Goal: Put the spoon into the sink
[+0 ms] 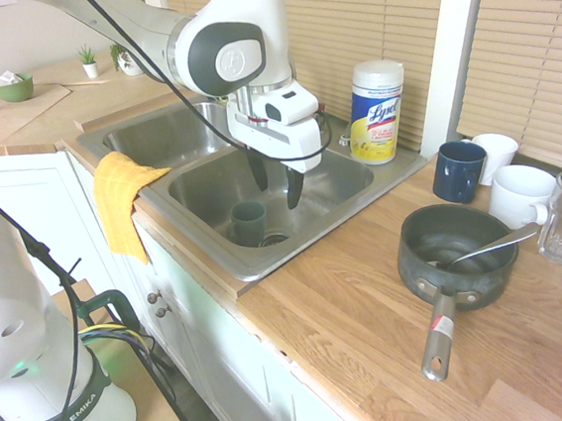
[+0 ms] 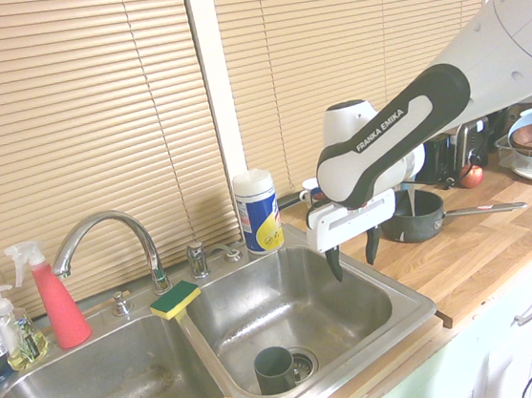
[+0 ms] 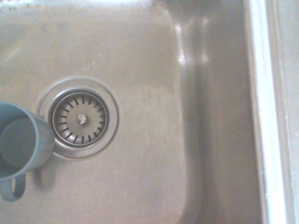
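Above sink basin: gripper empty, pointing down

The first exterior view stands high off the counter's front edge, beside the arm's base, looking down and across the sink toward the blinds. The second exterior view sits lower at the other side, facing the faucet and the window wall, with both basins near. Both take in the basin holding the grey cup and the wipes canister. The wrist view looks straight down from close by at the drain.
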{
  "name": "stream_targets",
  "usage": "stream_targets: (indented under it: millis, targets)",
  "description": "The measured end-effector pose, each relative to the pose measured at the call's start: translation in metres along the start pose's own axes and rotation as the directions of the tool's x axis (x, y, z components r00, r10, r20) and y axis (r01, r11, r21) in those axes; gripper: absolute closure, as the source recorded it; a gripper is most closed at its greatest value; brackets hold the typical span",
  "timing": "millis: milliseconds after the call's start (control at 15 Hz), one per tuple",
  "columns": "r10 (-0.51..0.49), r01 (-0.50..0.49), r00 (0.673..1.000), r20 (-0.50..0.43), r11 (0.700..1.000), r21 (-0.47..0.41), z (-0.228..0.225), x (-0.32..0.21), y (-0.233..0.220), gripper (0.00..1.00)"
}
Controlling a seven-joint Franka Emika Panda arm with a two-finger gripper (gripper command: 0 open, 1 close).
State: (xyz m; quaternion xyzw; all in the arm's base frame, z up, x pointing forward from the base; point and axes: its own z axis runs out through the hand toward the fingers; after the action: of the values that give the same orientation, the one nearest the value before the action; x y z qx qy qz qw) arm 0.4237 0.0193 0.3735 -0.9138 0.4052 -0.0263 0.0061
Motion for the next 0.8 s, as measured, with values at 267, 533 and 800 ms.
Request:
stream_targets:
  millis: [267, 533, 800]
  targets:
    - [0.055, -0.053, 0.997, -0.054, 0.998, 0.033, -0.012, 0.014, 0.005, 0.0]
    - [0.209, -0.191, 0.966, -0.155, 0.973, 0.127, -0.054, 0.056, 0.05, 0.0]
    - [0.352, -0.318, 0.913, -0.205, 0.931, 0.18, -0.061, 0.091, 0.092, 0.0]
